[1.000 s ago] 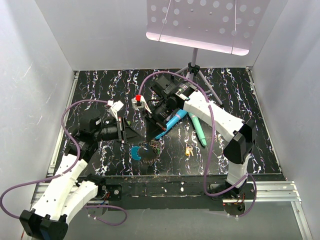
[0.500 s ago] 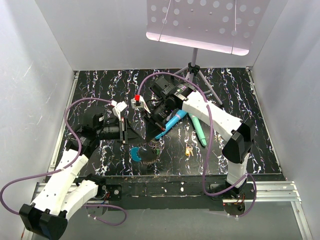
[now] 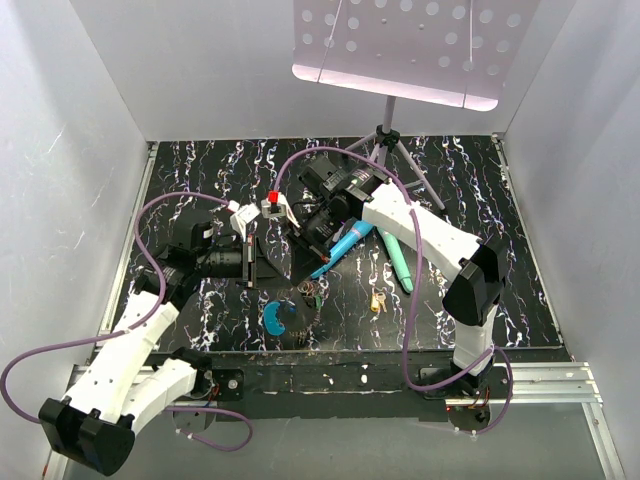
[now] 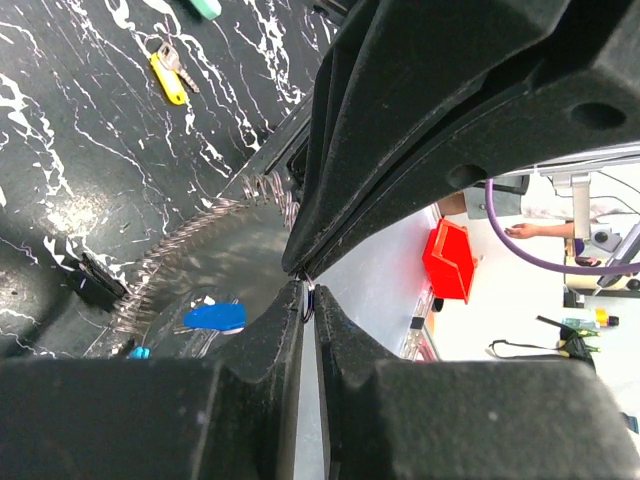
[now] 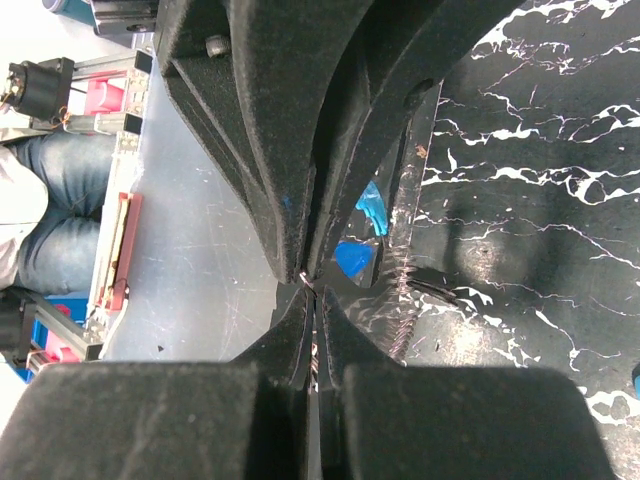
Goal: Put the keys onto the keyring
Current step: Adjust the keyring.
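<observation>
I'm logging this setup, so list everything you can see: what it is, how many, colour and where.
keyring: one, grey chain-like loop with a blue curved part, near middle of the table.
keys: one yellow-headed key right of the keyring; a blue-headed one by the loop; more cannot be told.
sticks: two, one blue and one mint green, lying right of centre.
music stand: one, white perforated tray on a tripod, at the far edge.
table: one, black with white marbling.
left tool: fingers nearly together, just left of the keyring.
right tool: shut, above the keyring.
</observation>
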{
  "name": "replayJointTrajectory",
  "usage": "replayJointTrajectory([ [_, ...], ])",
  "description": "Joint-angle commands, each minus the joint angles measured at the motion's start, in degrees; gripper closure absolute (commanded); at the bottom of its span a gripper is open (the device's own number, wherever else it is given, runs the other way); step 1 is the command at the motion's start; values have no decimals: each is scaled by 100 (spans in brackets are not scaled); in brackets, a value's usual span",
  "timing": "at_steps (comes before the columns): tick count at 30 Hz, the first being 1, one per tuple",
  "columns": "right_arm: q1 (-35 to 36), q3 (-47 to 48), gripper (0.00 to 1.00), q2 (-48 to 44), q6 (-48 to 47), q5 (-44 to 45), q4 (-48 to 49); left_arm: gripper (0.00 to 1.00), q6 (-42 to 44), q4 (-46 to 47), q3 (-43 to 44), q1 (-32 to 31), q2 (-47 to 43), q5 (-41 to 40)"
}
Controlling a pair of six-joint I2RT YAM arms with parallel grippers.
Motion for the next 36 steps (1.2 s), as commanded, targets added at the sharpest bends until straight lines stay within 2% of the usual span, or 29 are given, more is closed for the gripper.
replayJointTrajectory([
  [1, -31, -44, 99, -52, 105, -297, 189, 91, 270, -443, 267, -52, 87, -89],
  [4, -31, -35, 99, -34, 114, -297, 198, 92, 384, -619, 363, -52, 166, -98],
  [7, -31, -27, 99, -43, 122, -315, 198, 100, 472, -699, 416, -61, 201, -46],
  [14, -31, -35, 99, -122, 149, -358, 224, 100, 762, -918, 566, -61, 219, -177],
  [17, -49, -35, 89, -174, 140, -411, 215, 100, 815, -919, 478, -61, 96, -326],
  [18, -49, -18, 80, -175, 131, -437, 207, 100, 815, -884, 443, -61, 35, -388],
  [21, -101, 61, 62, -218, 0, -473, 93, 100, 780, -787, 311, -61, -211, -651],
  [24, -233, 79, 54, -306, -114, -526, 22, 100, 797, -550, 153, -61, -484, -757],
  [28, -392, 114, 50, -350, -553, -543, -180, 100, 946, -365, 100, -61, -677, -661],
  [31, -444, -261, 47, -578, -1579, -613, -67, 100, 1078, -365, 100, -61, -713, -626],
  [34, -471, -947, 38, -1061, -2783, -789, 486, 100, 1149, -417, 161, -61, -722, -652],
  [36, -471, -942, 36, -1159, -3434, -903, 463, 100, 1167, -444, 205, -61, -687, -670],
])
